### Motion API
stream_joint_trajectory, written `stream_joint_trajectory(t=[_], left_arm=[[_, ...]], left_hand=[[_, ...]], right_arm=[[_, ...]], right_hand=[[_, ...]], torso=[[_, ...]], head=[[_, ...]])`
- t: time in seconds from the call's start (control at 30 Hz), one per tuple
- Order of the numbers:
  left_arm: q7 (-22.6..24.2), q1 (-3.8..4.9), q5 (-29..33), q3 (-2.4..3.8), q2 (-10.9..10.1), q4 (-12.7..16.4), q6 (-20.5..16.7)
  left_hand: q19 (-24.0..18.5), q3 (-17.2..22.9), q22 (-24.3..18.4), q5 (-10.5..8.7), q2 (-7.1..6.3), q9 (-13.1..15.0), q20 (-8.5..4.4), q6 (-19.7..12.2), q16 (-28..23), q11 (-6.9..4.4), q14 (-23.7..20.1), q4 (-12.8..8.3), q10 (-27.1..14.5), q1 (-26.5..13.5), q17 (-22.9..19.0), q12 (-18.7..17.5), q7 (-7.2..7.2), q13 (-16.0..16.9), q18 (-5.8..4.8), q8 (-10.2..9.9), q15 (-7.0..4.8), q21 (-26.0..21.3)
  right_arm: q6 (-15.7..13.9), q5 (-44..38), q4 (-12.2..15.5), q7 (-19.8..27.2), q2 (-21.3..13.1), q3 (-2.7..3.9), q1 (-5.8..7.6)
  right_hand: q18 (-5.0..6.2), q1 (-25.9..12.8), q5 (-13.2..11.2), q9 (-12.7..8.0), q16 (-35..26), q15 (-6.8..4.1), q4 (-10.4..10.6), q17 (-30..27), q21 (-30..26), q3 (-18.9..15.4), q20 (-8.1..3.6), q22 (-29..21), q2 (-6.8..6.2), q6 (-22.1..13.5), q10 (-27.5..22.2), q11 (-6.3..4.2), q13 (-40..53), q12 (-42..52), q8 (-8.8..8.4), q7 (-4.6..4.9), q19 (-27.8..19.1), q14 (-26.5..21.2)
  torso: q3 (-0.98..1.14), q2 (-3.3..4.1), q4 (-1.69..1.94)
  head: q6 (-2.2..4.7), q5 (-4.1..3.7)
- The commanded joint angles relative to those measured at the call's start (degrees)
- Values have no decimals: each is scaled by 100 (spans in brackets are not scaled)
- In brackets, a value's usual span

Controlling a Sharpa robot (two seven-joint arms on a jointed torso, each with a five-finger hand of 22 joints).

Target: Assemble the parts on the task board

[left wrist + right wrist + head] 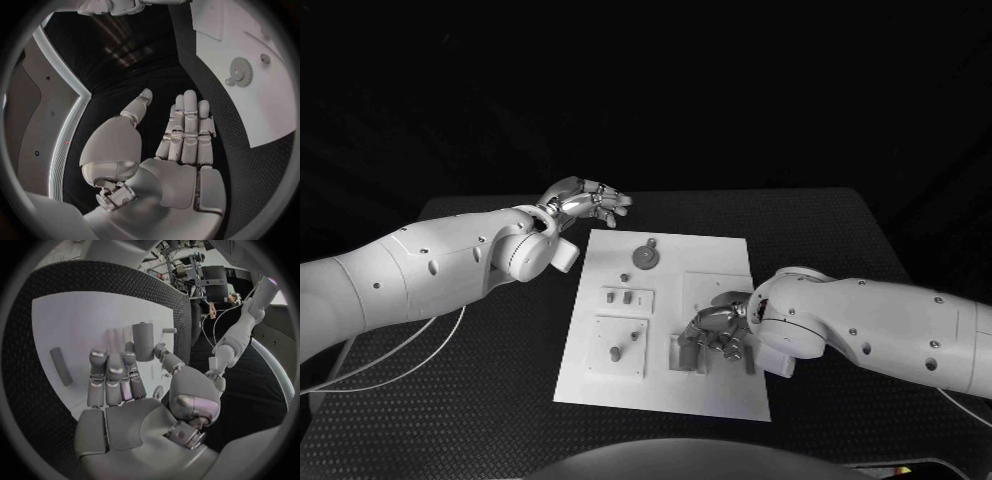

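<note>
The part that matters is the short grey cylinder (143, 341) held on its side over the task board (718, 395), in the board's lower middle on my right side. Its long axis runs level along the board, and in my right wrist view it sits at my fingertips (110, 371), toward the thumb side and against the thumb. My right hand (715, 331) hangs low over that spot, palm toward the board, fingers straight and side by side, thumb opposite, the cylinder gripped between them. So I judge the next move turns on opening thumb and fingers, now closed across the cylinder's sides, not along its length.

A thin grey bar (60, 366) lies flat on the board, well apart from the cylinder on the far side of my fingers.

Further out, a toothed gear (646, 256) lies flat near the board's far end. My left hand (584, 203) floats above the desk (473, 400) just off the board's far left corner, fingers extended, thumb spread, holding nothing. It is the nearer hand to the gear, but well apart from the cylinder, so my right hand has taken this one.
</note>
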Motion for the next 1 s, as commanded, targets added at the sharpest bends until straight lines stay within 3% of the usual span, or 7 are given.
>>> stream_joint_trajectory(t=[0.03, 0.37, 1.0], left_arm=[[40, 7, 24, 4, 13, 21, 57], [39, 7, 24, 4, -6, 27, 61], [35, 6, 24, 4, -4, 13, 69]], left_hand=[[18, 2, 7, -8, -5, -8, -30, -38, -19, -2, 6, 39, -30, -67, 6, -8, 10, 8, -53, 24, 41, -32], [17, 4, 9, -8, -6, -8, -30, -39, -21, -2, 6, 38, -32, -64, 9, -9, 10, 8, -53, 24, 41, -35], [17, 6, 15, -8, -6, -10, -30, -41, -25, -1, 6, 40, -34, -63, 16, -9, 10, 8, -52, 24, 41, -40]], right_arm=[[25, -136, -32, 4, 36, 1, -16], [-10, -208, -108, 4, 94, 2, -156], [-179, -361, -104, 22, 41, 3, -166]], right_hand=[[231, -57, -9, 8, -33, -13, -7, 9, 39, 40, 0, 49, -11, 17, -3, -13, 10, -23, -7, 10, -26, -21], [231, -70, -8, 10, -33, -13, -6, 11, 40, 43, 1, 50, -6, 15, -5, -13, 14, -24, -6, 10, -27, -24], [231, -108, -8, 15, -33, -12, 0, 17, 44, 46, 2, 50, -8, 11, -5, -12, 23, -27, -6, 11, -25, -25]], torso=[[5, 2, 4], [16, 7, -1], [12, 1, -6]], head=[[2, 5], [-16, 44], [3, 49]])
